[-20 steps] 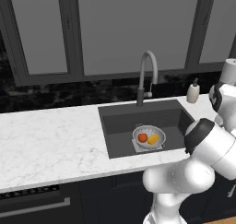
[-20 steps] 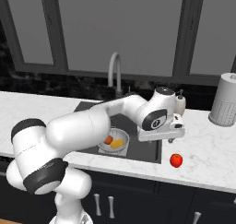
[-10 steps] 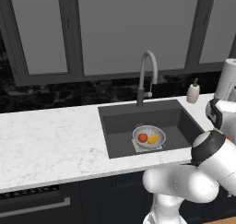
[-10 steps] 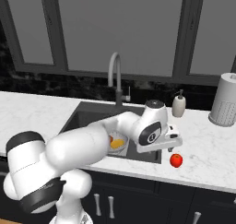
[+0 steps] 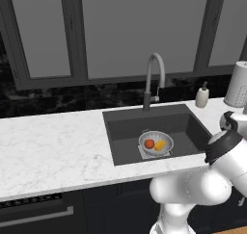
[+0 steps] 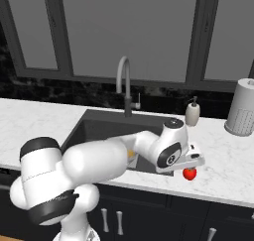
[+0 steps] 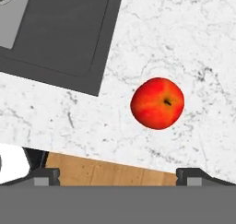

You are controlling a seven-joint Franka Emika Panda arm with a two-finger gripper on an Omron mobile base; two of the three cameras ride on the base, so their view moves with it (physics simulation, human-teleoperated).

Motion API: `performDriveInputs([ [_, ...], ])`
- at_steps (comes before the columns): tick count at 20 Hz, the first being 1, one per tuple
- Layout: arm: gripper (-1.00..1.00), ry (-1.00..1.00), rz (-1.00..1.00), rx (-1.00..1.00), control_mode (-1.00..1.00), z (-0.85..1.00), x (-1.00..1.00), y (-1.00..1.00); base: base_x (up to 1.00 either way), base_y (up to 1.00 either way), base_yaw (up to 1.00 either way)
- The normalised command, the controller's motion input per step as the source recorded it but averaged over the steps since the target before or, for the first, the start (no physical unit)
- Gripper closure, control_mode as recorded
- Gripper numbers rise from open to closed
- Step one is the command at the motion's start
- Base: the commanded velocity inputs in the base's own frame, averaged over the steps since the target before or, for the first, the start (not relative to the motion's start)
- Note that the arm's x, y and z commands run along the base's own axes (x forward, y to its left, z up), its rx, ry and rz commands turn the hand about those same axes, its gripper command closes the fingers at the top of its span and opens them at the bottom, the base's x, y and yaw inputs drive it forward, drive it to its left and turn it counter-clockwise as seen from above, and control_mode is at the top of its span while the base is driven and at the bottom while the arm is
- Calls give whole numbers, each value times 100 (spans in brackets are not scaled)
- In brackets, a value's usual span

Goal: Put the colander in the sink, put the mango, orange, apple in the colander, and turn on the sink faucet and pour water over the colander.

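the colander sits on the floor of the sink, towards its front, on the pale patch. inside it lie two fruits: the orange on the left and the mango just beside it on the right, the two probably touching, though they are too small in the left base view to be sure. the sink faucet stands upright behind the basin with its arched spout curving over the sink.

the apple rests on the white marble counter to the right of the sink, near the counter's front edge and apart from the sink's corner. in the right base view the apple shows just under the robot's hand. the gripper hangs above the counter, its fingertips spread wide at the two bottom corners of the hand view, holding nothing; the apple lies ahead of them, nearer the right-hand tip (stem dimple facing up at the camera).

a white soap bottle stands on the counter behind the sink's right corner, and a pale perforated cylinder stands further right against the back.
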Motion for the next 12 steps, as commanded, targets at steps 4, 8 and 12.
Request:
performDriveInputs([
  [4, -100, 0, -2, 0, -100, -12, 9, -42, 0, 0, 0],
  [8, -100, 0, 0, 4, -100, -11, 18, -25, 0, 0, 0],
  [12, -100, 0, 0, 8, -100, -17, 24, -10, 0, 0, 0],
])
